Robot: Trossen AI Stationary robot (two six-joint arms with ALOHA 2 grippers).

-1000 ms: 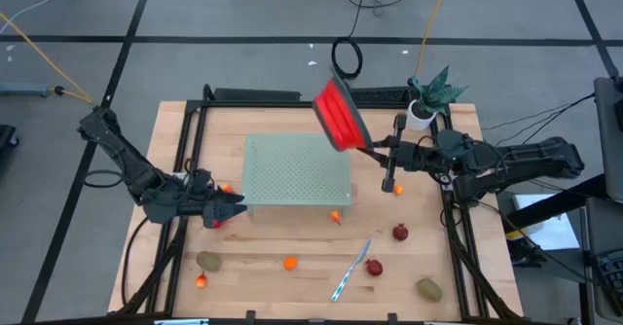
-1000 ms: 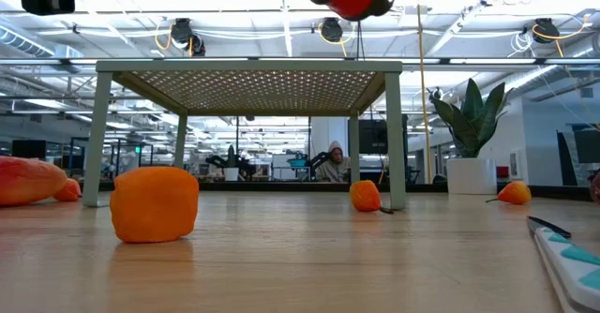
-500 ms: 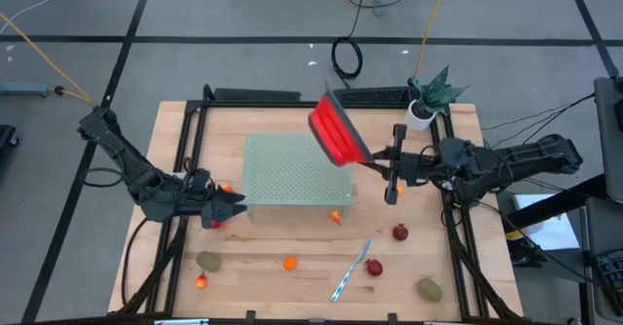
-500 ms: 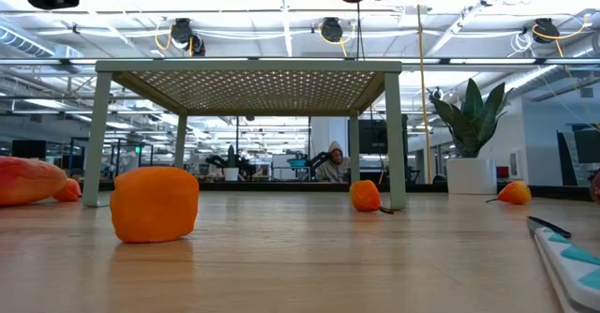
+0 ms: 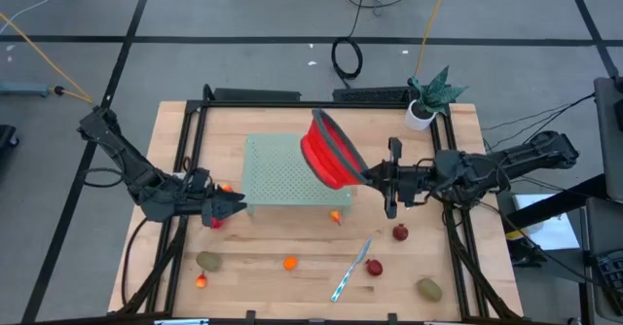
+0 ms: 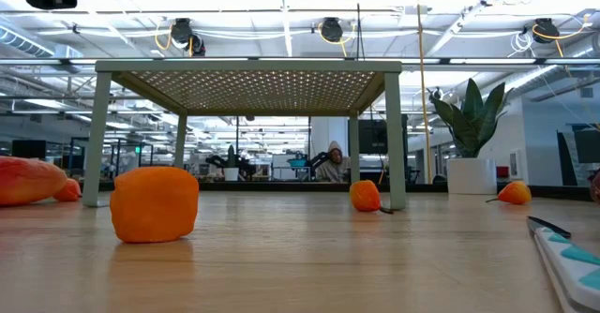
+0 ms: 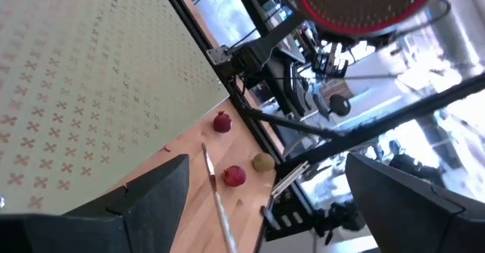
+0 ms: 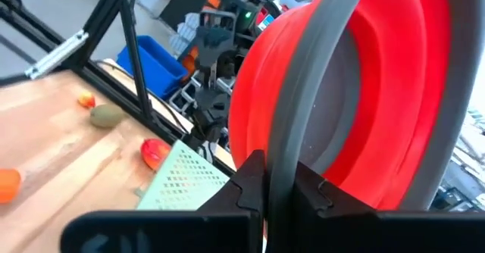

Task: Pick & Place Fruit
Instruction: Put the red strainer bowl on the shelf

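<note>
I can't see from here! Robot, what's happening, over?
Right gripper shut on red bowl, up over the rack. Left gripper open, raised. Fruit on table.

Fruit scattered loose on tabletop, all small, none held. Olive-brown oval [image 5: 208, 261] lay at front left, orange piece [image 5: 201, 281] just beside it. Orange round [image 5: 290, 263] sat front centre. 2 dark red rounds [image 5: 400, 232] [image 5: 374, 267] lay front right, near each other. 2nd olive-brown oval [image 5: 428, 288] rested at front right corner. Small orange piece [image 5: 336, 217] by green rack's front edge.
</note>
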